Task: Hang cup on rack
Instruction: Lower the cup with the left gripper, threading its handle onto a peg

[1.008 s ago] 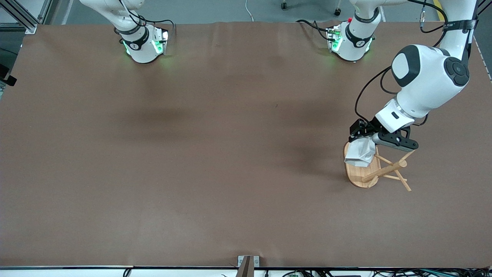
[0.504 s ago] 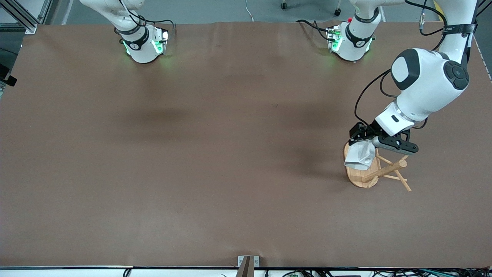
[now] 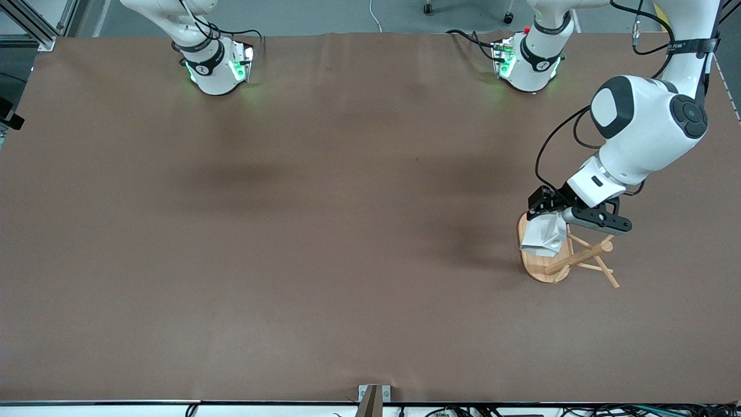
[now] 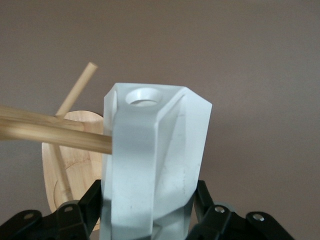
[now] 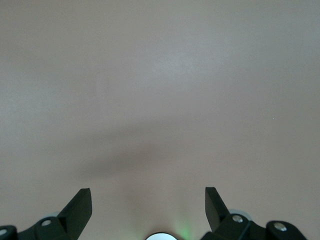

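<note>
The white faceted cup (image 3: 544,234) hangs in my left gripper (image 3: 550,215), which is shut on it over the rack's oval base. The rack (image 3: 570,255) is a light bamboo mug tree near the left arm's end of the table. In the left wrist view the cup (image 4: 155,160) fills the middle between my black fingers (image 4: 92,197), with the round hole of its handle on top. A peg (image 4: 55,132) of the rack touches the cup's side at the handle; whether it passes through I cannot tell. My right gripper (image 5: 148,200) is open and empty over bare table; its arm waits.
The brown table (image 3: 324,202) spreads wide toward the right arm's end. The two arm bases (image 3: 217,63) stand along the table's edge farthest from the front camera. The rack's base (image 4: 75,165) shows under the cup in the left wrist view.
My left gripper with the cup has shifted slightly along over the rack's base, toward the post. The right arm has not moved.
</note>
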Tool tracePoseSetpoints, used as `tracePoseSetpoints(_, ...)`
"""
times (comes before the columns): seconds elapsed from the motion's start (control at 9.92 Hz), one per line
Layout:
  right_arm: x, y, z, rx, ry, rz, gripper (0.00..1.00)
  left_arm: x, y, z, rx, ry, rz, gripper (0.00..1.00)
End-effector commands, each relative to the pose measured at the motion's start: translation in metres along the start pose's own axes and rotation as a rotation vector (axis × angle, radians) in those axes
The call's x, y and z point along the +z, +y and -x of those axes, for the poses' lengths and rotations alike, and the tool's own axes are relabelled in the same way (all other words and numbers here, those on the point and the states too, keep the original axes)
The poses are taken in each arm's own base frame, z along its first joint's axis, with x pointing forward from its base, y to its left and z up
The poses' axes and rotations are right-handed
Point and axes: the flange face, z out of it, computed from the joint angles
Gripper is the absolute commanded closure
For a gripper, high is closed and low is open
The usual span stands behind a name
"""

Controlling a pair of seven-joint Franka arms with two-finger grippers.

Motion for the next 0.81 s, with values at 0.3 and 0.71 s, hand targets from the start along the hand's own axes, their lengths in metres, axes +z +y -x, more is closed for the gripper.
tracePoseSetpoints(0.3,-0.003,0.004,-0.002,0.004,0.006,0.000,0.00,0.019,-0.020,0.001,-0.014,-0.020,0.008,0.88)
tracePoseSetpoints(0.71,-0.003,0.005,-0.002,0.000,0.006,0.000,0.00,0.000,-0.022,-0.012,-0.026,-0.009,0.006,0.00)
